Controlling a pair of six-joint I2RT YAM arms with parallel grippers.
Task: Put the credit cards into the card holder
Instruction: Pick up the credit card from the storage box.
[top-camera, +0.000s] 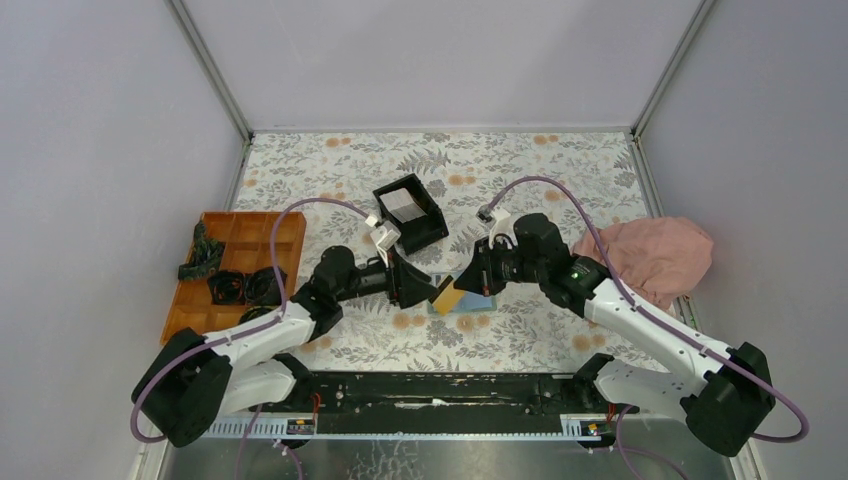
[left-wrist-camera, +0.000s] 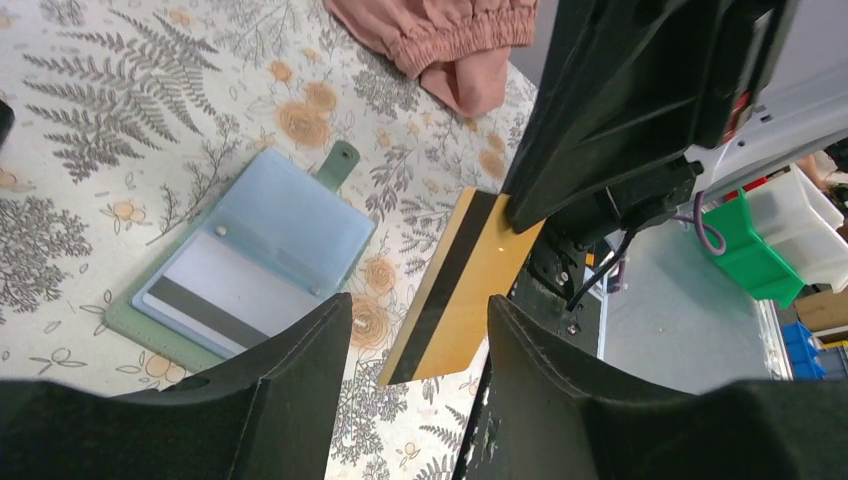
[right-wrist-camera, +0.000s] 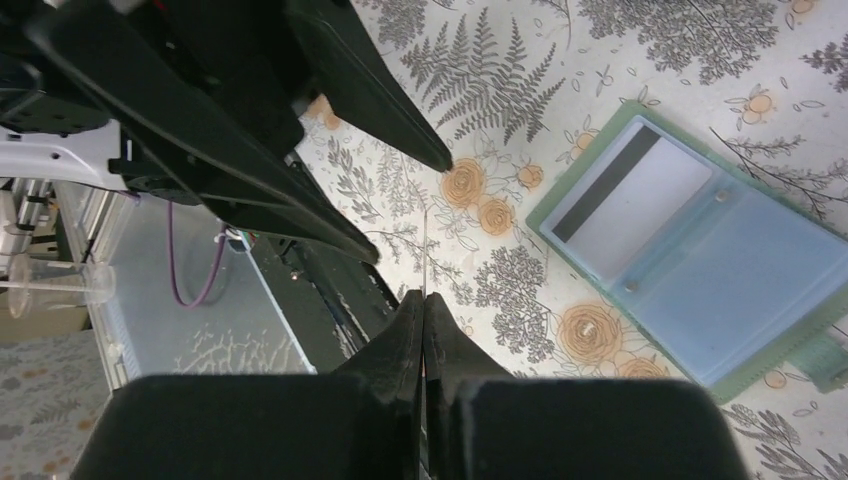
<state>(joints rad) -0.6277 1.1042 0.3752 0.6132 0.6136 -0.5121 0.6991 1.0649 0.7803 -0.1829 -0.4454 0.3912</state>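
Now, right gripper (right-wrist-camera: 425, 300) pinches a yellow credit card (left-wrist-camera: 460, 290) (black-striped); left gripper (left-wrist-camera: 420, 300) open, flanking it.

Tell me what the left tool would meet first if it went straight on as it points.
Most likely the yellow card pinched by the right tool; it sits ahead of the left tool, in line with its gap. Depth is unclear.
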